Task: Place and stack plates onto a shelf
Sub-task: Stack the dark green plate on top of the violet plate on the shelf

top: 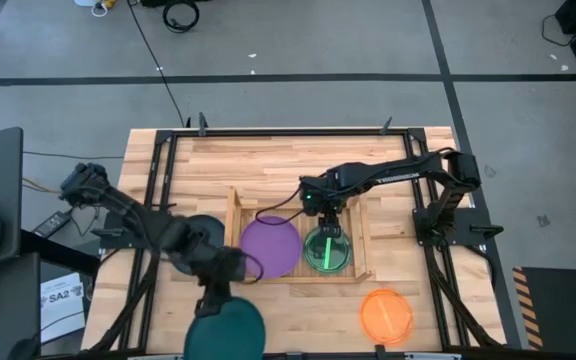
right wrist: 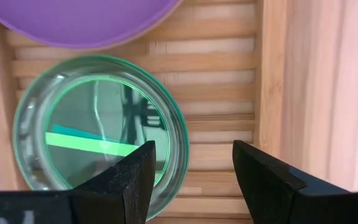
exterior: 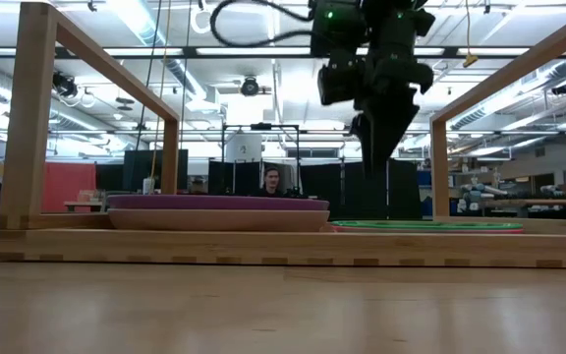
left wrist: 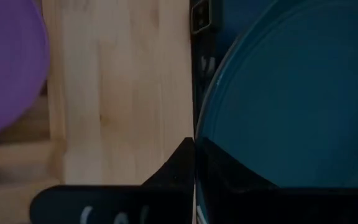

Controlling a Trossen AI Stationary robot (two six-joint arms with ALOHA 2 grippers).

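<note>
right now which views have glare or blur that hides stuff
Right wrist view: the green plate mirrors ceiling lights, hiding its surface. Left wrist view: the teal plate and purple plate are close and soft-edged. Low view: the right gripper is a dark silhouette against bright ceiling lights. High view: evenly lit.

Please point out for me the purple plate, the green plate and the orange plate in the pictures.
purple plate [top: 270, 246]: high view, middle of its top face, on the shelf.
green plate [top: 325, 249]: high view, its shiny middle, under the right claw.
orange plate [top: 385, 315]: high view, its middle, on the tabletop outside the shelf.
</note>
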